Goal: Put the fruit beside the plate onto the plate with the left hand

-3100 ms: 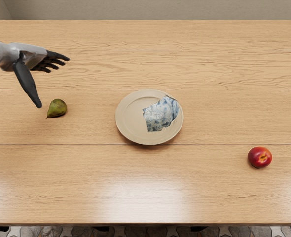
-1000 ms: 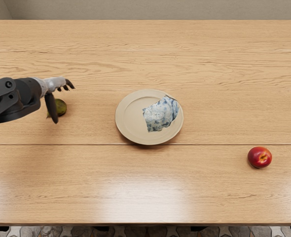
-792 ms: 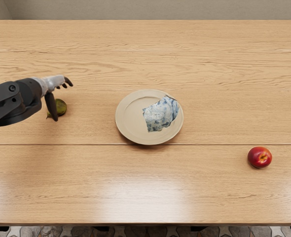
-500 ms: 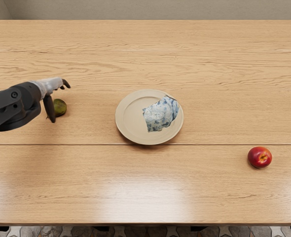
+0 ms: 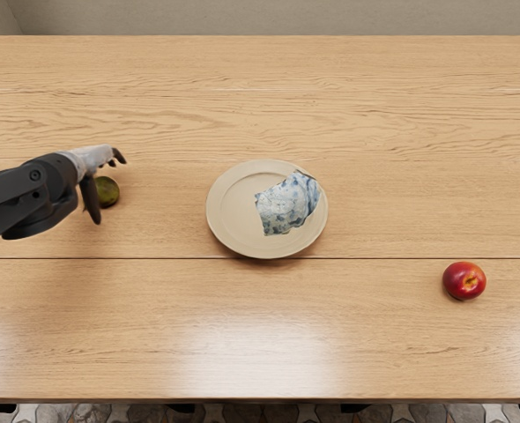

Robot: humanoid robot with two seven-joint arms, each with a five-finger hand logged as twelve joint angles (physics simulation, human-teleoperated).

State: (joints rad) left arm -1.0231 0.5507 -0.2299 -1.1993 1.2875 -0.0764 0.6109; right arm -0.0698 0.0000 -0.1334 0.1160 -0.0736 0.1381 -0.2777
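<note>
1. While your left arm comes in from the left edge of the head view, dark forearm foremost, its grey five-finger left hand [image 5: 95, 167] sits over the small green-brown pear [image 5: 108, 190]. The fingers are spread and closed around nothing.
2. You have the thumb [image 5: 92, 198] hanging down on the pear's left side, just beside it. Contact cannot be confirmed from this view. The dark fingertips [image 5: 115, 159] reach past the far side of the fruit, above it in the picture.
3. You will find the pear resting on the light wooden table [image 5: 348, 106], partly hidden by the hand. It lies well to the left of the round beige plate [image 5: 229, 211], apart from it and not on it.
4. Note that a crumpled blue-and-white lump [image 5: 286, 203] lies on the plate's right half, with its upper edge reaching the rim.
5. Note also a round red fruit [image 5: 464, 280] towards the table's near right, well apart from both the plate and the hand.
</note>
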